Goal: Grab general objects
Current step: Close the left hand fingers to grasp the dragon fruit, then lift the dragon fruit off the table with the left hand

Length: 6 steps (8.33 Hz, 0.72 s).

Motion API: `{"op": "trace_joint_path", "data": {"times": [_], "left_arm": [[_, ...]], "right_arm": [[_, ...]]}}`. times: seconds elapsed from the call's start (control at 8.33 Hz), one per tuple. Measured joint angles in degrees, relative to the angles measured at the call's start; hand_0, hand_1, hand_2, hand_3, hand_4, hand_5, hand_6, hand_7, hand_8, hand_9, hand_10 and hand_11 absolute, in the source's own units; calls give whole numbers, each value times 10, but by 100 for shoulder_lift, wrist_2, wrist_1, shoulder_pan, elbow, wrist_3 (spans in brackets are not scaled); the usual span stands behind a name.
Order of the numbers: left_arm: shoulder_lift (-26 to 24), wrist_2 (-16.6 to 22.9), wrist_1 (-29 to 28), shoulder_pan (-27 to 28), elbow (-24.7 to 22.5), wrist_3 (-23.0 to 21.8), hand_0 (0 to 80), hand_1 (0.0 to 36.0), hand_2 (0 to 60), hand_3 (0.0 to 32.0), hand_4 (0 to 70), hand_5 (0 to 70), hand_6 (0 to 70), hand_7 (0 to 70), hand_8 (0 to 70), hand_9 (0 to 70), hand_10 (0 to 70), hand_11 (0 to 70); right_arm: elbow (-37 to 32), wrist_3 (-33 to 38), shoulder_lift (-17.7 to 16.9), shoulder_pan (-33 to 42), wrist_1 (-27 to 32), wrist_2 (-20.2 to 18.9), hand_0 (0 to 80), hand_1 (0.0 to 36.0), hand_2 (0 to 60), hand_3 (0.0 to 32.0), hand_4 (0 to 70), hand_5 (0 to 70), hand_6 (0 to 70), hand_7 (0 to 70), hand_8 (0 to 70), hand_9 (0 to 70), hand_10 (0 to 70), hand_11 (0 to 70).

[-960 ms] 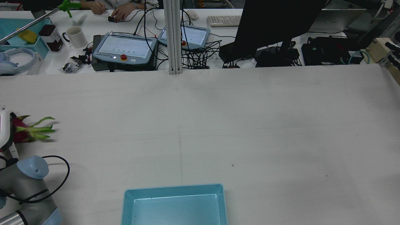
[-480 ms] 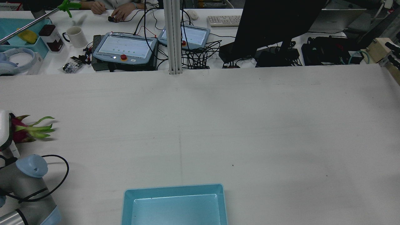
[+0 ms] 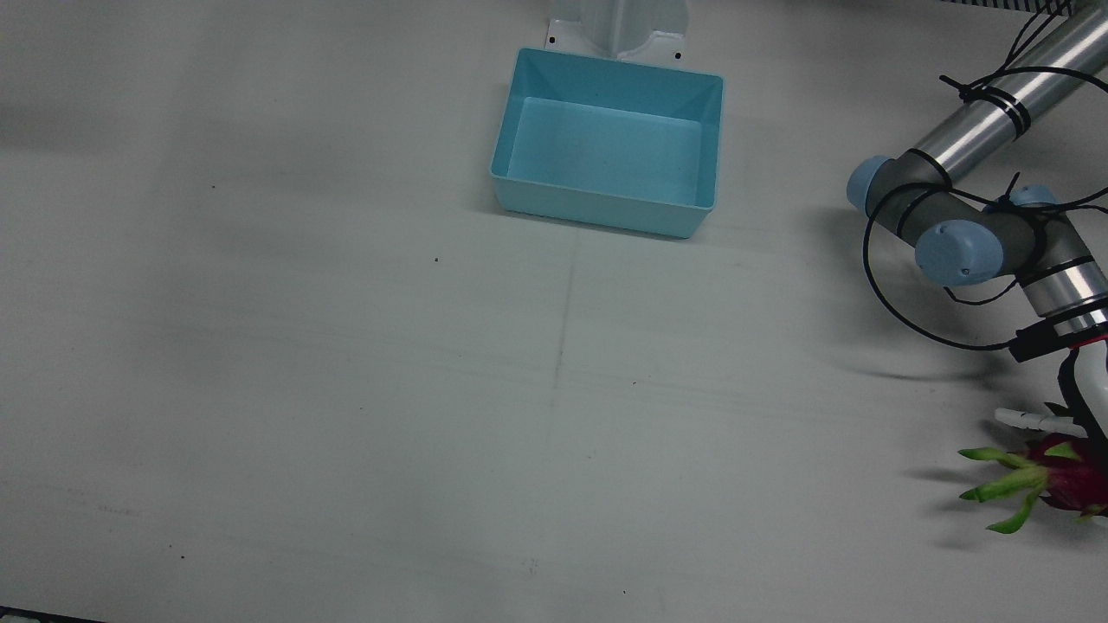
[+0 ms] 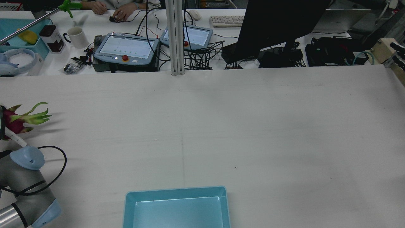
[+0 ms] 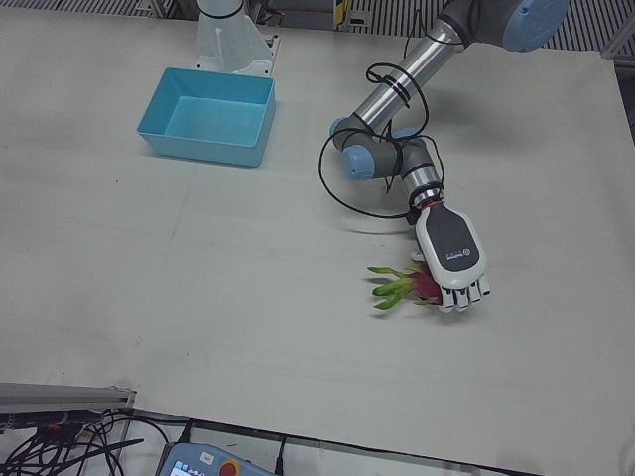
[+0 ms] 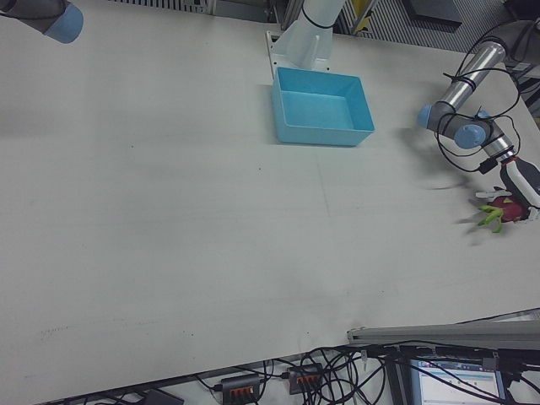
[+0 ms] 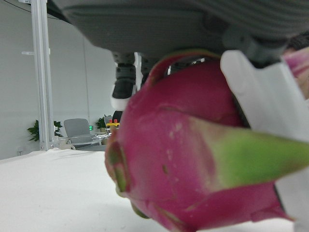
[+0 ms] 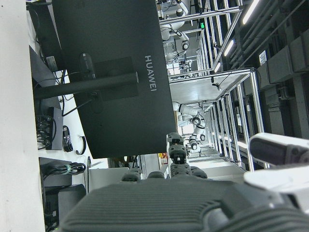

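A magenta dragon fruit [image 5: 425, 286] with green leaf tips is held in my left hand [image 5: 453, 253], over the table on my left side. The hand lies over the fruit, back upward, with its fingers curled round it. The fruit also shows in the front view [image 3: 1069, 476], the rear view [image 4: 14, 122], the right-front view [image 6: 504, 207] and close up in the left hand view [image 7: 183, 145], with a white finger [image 7: 270, 111] pressed on it. My right hand [image 8: 193, 203] shows only in its own view, holding nothing.
A light blue bin [image 3: 606, 208] stands empty near the arm pedestals, also seen in the rear view [image 4: 129, 202] and the left-front view [image 5: 203, 154]. A black cable loops from the left arm [image 3: 961, 247]. Tablets, a monitor and cables lie beyond the table's far edge.
In the rear view the dragon fruit and my left hand have moved up and slightly left, away from the arm's elbow. The elbow has also shifted left.
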Motion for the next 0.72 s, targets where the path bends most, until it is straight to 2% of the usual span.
{"op": "trace_joint_path", "data": {"times": [0.12, 0.24, 0.48, 0.72], "left_arm": [[0, -3, 86, -67, -105, -26, 622, 360, 600, 0, 435, 700, 700, 700, 700, 700, 700, 700], [0, -5, 159, -105, -201, -56, 800, 360, 600, 0, 504, 700, 700, 700, 700, 700, 700, 700], [5, 3, 423, -258, -671, -121, 768, 360, 600, 0, 543, 700, 700, 700, 700, 700, 700, 700], [10, 96, 810, -372, -1620, -139, 800, 352, 600, 0, 669, 700, 700, 700, 700, 700, 700, 700]], "right_arm": [[1, -3, -2, 2, -1, 2, 0, 0, 0, 0, 0, 0, 0, 0, 0, 0, 0, 0], [2, -3, -3, 4, -1, 2, 0, 0, 0, 0, 0, 0, 0, 0, 0, 0, 0, 0], [3, -1, -4, 6, -1, 0, 0, 0, 0, 0, 0, 0, 0, 0, 0, 0, 0, 0], [9, 0, -4, 6, -1, -1, 0, 0, 0, 0, 0, 0, 0, 0, 0, 0, 0, 0]]}}
